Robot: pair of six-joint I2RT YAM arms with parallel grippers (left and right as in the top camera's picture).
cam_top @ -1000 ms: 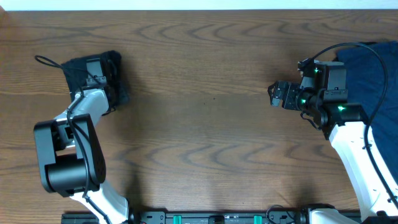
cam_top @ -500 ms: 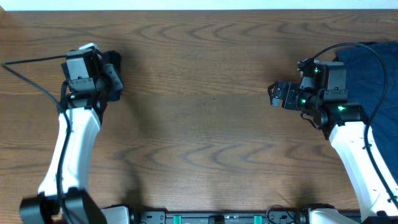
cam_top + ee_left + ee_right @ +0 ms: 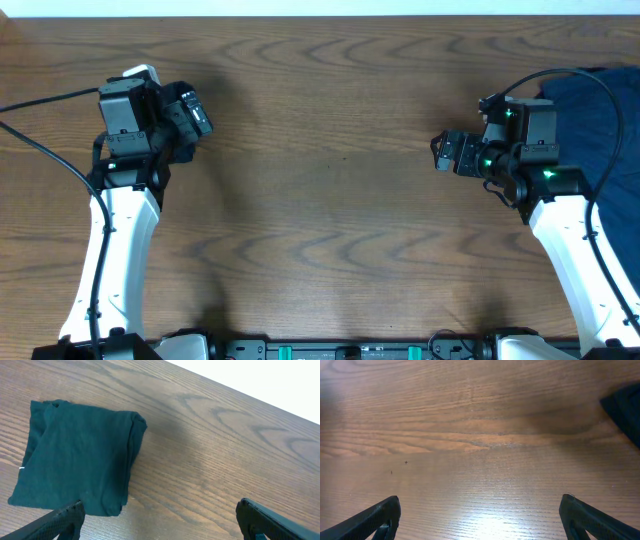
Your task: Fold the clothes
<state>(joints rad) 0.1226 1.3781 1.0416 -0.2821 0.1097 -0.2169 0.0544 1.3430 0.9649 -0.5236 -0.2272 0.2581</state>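
A dark teal T-shirt (image 3: 75, 455) lies folded into a compact rectangle on the wooden table. In the left wrist view my left gripper (image 3: 160, 510) is open just short of its near edge, with a corner of the shirt and bare wood between the fingers. One fingertip (image 3: 70, 512) overlaps the shirt's corner. From overhead the left gripper (image 3: 200, 112) and wrist hide most of that shirt. A pile of navy clothes (image 3: 590, 110) sits at the far right, behind my right arm. My right gripper (image 3: 445, 152) is open over bare wood (image 3: 480, 505).
A dark corner of cloth (image 3: 626, 407) shows at the right edge of the right wrist view. Black cables (image 3: 40, 100) trail from both arms. The arm bases stand on a rail (image 3: 340, 350) at the table's front edge, and a white strip runs along the far edge.
My left gripper has opened and let go of the folded shirt. The left arm straightened and its gripper rose. The right arm has not moved.
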